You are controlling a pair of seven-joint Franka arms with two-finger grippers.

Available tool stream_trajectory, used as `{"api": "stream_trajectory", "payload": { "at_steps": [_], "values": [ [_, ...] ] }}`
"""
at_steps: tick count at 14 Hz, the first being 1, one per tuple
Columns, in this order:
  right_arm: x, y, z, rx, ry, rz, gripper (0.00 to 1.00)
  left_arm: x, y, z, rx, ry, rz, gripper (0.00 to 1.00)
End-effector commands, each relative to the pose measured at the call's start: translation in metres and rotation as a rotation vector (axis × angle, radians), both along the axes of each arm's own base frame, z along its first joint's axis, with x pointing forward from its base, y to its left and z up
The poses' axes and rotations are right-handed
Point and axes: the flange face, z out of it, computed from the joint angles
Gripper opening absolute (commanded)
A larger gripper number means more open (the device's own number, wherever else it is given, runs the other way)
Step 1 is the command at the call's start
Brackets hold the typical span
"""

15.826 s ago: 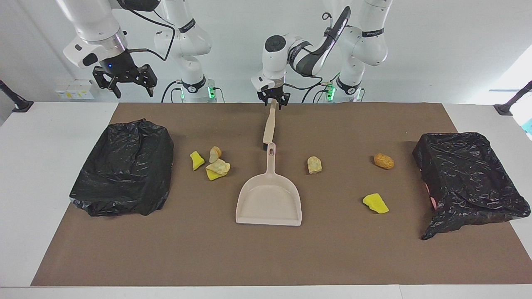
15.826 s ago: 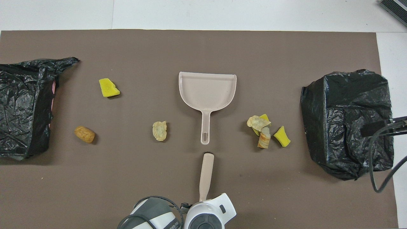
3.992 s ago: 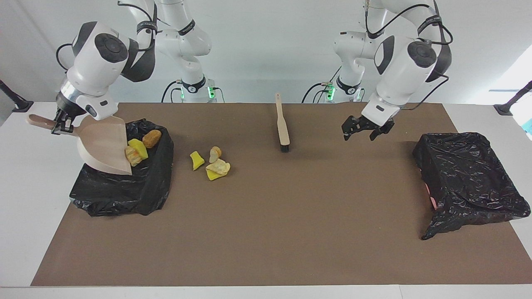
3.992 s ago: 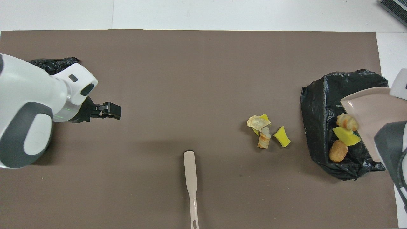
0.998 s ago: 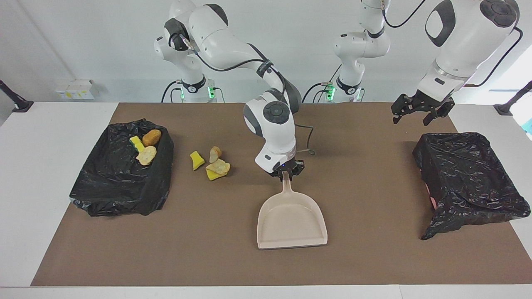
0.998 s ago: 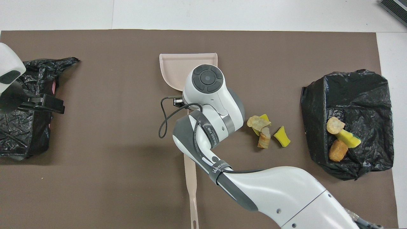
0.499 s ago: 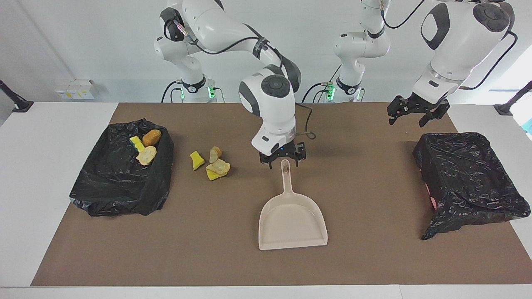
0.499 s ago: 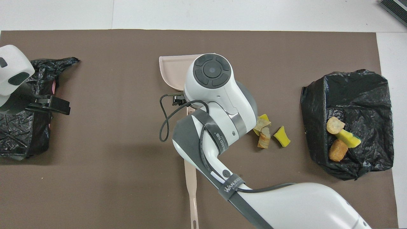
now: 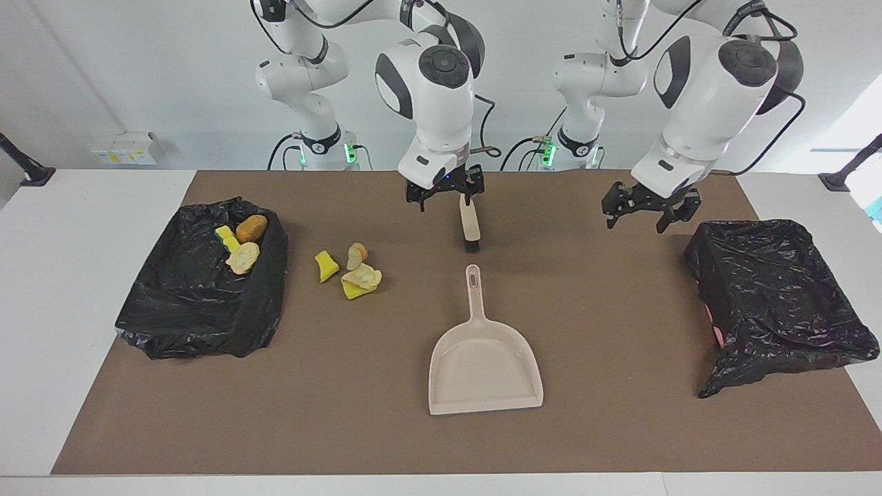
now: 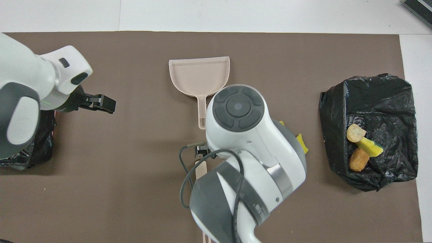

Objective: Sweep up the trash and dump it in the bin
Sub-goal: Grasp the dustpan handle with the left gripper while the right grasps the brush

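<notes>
Several trash lumps (image 9: pixel 358 274), yellow and tan, lie on the brown mat between the trash-filled bin (image 9: pixel 200 296) and the brush (image 9: pixel 470 224). Three more lumps (image 9: pixel 239 244) lie in that black-bagged bin, also seen in the overhead view (image 10: pixel 359 145). The beige dustpan (image 9: pixel 482 362) lies flat on the mat with its handle toward the robots, free of any gripper. My right gripper (image 9: pixel 444 191) is open and empty over the brush's handle. My left gripper (image 9: pixel 648 210) is open and empty over the mat beside the second bin (image 9: pixel 778 296). In the overhead view my right arm hides most of the loose trash.
The second black-bagged bin stands at the left arm's end of the table, with no trash showing in it. The brown mat (image 9: pixel 620 413) covers most of the white table. The dustpan (image 10: pixel 199 76) lies farther from the robots than the brush (image 10: pixel 201 168).
My right gripper has let go of the dustpan's handle, risen and moved back toward the robots, over the brush. My left gripper has come down and toward the table's middle.
</notes>
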Motion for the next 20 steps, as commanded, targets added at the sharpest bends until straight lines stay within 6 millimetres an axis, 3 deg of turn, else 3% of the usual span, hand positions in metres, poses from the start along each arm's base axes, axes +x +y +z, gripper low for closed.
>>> {"api": "stream_trajectory", "payload": {
  "at_steps": [1, 2, 3, 4, 6, 7, 10, 15, 17, 19, 20],
  "values": [
    [-0.060, -0.003, -0.021, 0.051, 0.022, -0.017, 1.00, 0.008, -0.027, -0.022, 0.009, -0.009, 0.060, 1.00],
    [-0.082, -0.001, -0.032, 0.085, 0.021, -0.018, 1.00, 0.010, -0.044, -0.036, 0.023, 0.008, 0.055, 1.00],
    [-0.098, -0.008, -0.044, 0.122, 0.040, -0.046, 1.00, 0.010, -0.076, -0.054, 0.030, 0.028, 0.050, 1.00],
    [-0.110, -0.008, -0.057, 0.128, 0.067, -0.050, 1.00, 0.020, -0.088, -0.066, 0.032, 0.032, 0.084, 1.00],
    [-0.136, 0.005, -0.087, 0.116, 0.072, -0.018, 1.00, 0.026, -0.107, -0.069, 0.023, 0.017, 0.121, 1.00],
    [-0.141, 0.007, -0.092, 0.120, 0.065, -0.028, 1.00, 0.026, -0.112, -0.069, 0.017, 0.005, 0.129, 1.00],
    [-0.159, 0.014, -0.112, 0.112, 0.073, -0.010, 1.00, 0.031, -0.154, -0.092, 0.029, -0.008, 0.153, 1.00],
    [-0.191, 0.027, -0.154, 0.096, 0.061, -0.013, 1.00, 0.019, -0.209, -0.108, -0.006, -0.052, 0.213, 1.00],
    [-0.193, 0.026, -0.158, 0.094, 0.061, -0.013, 1.00, 0.008, -0.233, -0.128, 0.007, -0.040, 0.186, 1.00],
    [-0.203, 0.037, -0.172, 0.100, 0.046, 0.003, 1.00, 0.004, -0.259, -0.166, 0.042, -0.010, 0.188, 1.00],
    [-0.203, 0.037, -0.174, 0.097, 0.047, 0.002, 1.00, 0.007, -0.265, -0.169, 0.044, -0.019, 0.200, 1.00]
  ]
}}
